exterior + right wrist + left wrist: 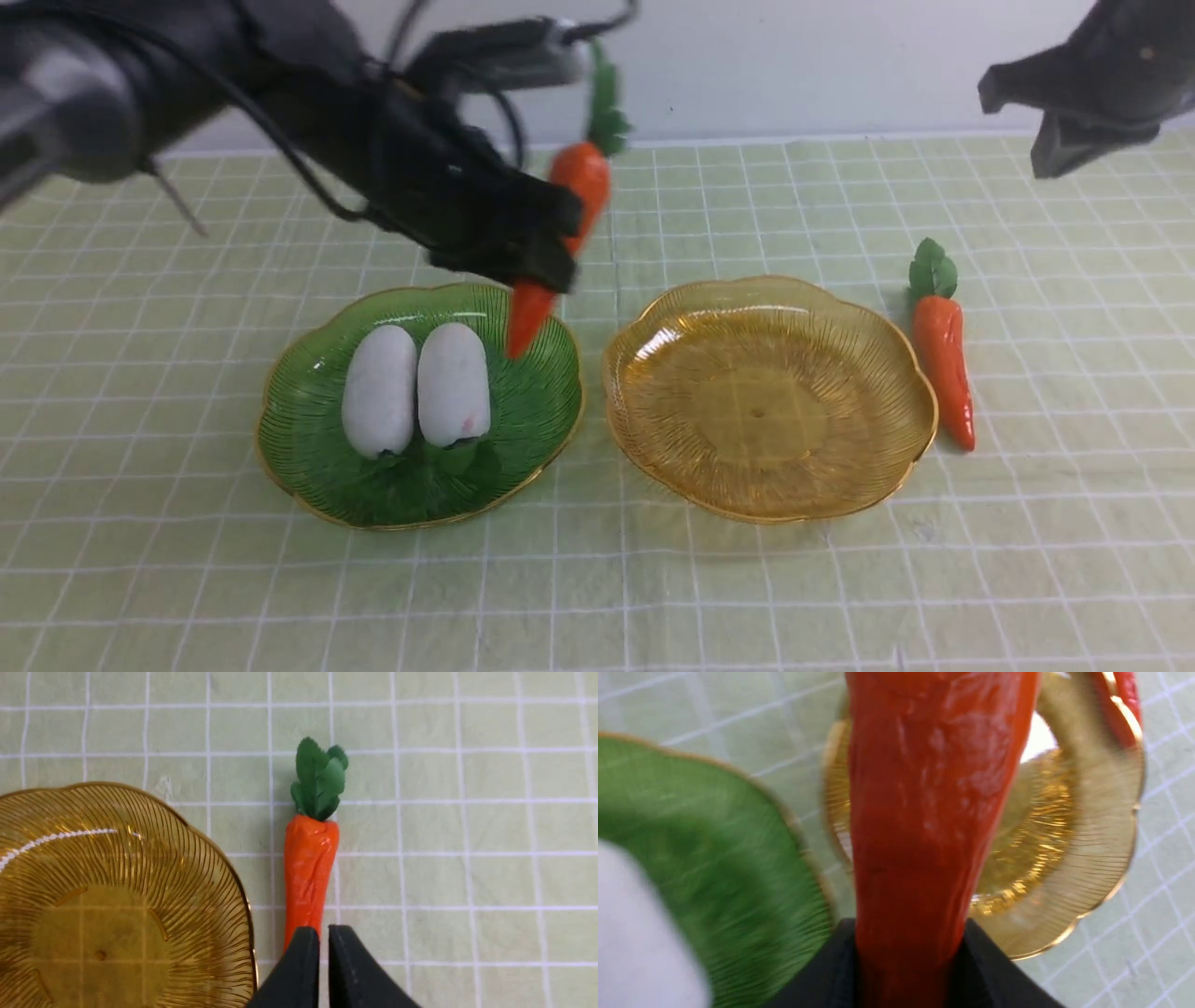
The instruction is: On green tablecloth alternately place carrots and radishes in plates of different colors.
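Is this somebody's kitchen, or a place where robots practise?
Most likely a robot practice table, not a kitchen. The left gripper holds a toy carrot above a checked tablecloth, two toy radishes lie in the green plate, and behind there is only a bare wall.

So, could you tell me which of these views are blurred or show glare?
Left wrist view: the green plate and a white radish are smeared, the held carrot crowds the lens, and a white glare spot sits on the amber plate. Front view: mostly sharp, only the left gripper slightly soft. Right wrist view: crisp, with a faint reflection streak on the amber plate.
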Controlling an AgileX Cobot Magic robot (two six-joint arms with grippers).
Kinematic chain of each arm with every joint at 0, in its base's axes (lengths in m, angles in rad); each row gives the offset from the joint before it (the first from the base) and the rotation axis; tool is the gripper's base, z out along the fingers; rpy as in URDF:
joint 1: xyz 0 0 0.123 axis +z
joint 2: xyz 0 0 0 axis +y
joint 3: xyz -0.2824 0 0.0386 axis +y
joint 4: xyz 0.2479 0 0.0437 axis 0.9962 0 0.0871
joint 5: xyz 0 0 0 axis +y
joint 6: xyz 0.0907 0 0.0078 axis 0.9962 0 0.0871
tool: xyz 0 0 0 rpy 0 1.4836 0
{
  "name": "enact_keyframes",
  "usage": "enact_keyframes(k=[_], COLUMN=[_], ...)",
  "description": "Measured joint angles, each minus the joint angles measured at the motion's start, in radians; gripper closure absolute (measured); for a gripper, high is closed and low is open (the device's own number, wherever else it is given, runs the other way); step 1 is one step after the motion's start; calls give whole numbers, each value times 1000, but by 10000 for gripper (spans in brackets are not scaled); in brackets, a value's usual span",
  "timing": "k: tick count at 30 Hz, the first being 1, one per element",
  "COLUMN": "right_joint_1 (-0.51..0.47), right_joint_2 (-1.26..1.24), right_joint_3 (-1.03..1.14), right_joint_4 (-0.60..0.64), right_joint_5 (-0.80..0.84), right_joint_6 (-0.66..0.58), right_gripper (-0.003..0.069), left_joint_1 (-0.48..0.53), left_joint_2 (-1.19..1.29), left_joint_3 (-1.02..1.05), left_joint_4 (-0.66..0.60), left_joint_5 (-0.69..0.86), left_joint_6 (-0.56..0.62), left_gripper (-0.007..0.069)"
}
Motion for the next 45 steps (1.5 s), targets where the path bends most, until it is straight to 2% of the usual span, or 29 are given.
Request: enact_keyframes(k=[1,2,5,7,10,13,14,16,18,20,21,22,24,28,30,34,37,40,45], right_joint_1=[-23,-28,-43,-43,-42,-42,-42,-42,-42,-42,-43,-44,-49,-76,-83,-63,4,71,137], right_joint_2=[39,51,128,188,237,286,292,324,356,376,376,374,363,280,224,66,2,9,96], right_joint_3=[0,0,0,0,0,0,0,0,0,0,-1,-4,-16,-59,-63,-26,50,126,178], right_joint_4=[66,73,144,167,161,144,145,145,145,140,138,137,133,145,166,233,255,260,236], right_joint_5=[-4,-5,-12,-17,-41,-73,-74,-91,-104,-104,-101,-93,-68,-38,-39,-37,-30,-26,-22], right_joint_6=[-25,-25,-51,-64,-67,-67,-67,-67,-67,-75,-78,-78,-78,-75,-74,-61,-60,-60,-51], right_gripper=[596,590,502,397,280,186,182,153,162,276,369,394,383,374,374,374,374,374,367], left_joint_1=[-43,-59,-154,-190,-205,-202,-202,-192,-182,-169,-158,-149,-132,-85,-66,-29,-11,-3,-2], left_joint_2=[28,40,130,181,229,260,261,267,267,267,267,262,248,171,124,-5,-127,-234,-426], left_joint_3=[-8,-10,-40,-55,-69,-69,-69,-69,-71,-91,-109,-119,-152,-203,-211,-218,-215,-176,-6], left_joint_4=[-2,-2,-3,-3,-3,-7,-7,-7,-7,-5,-1,7,38,126,165,261,348,403,417], left_joint_5=[-16,-18,-61,-87,-133,-152,-152,-149,-127,-85,-46,-24,36,141,162,216,265,271,269], left_joint_6=[-12,-14,-31,-41,-76,-127,-131,-168,-192,-204,-208,-209,-212,-214,-213,-212,-214,-217,-234], left_gripper=[409,409,409,409,406,325,316,201,102,71,86,113,206,515,578,626,632,632,632])
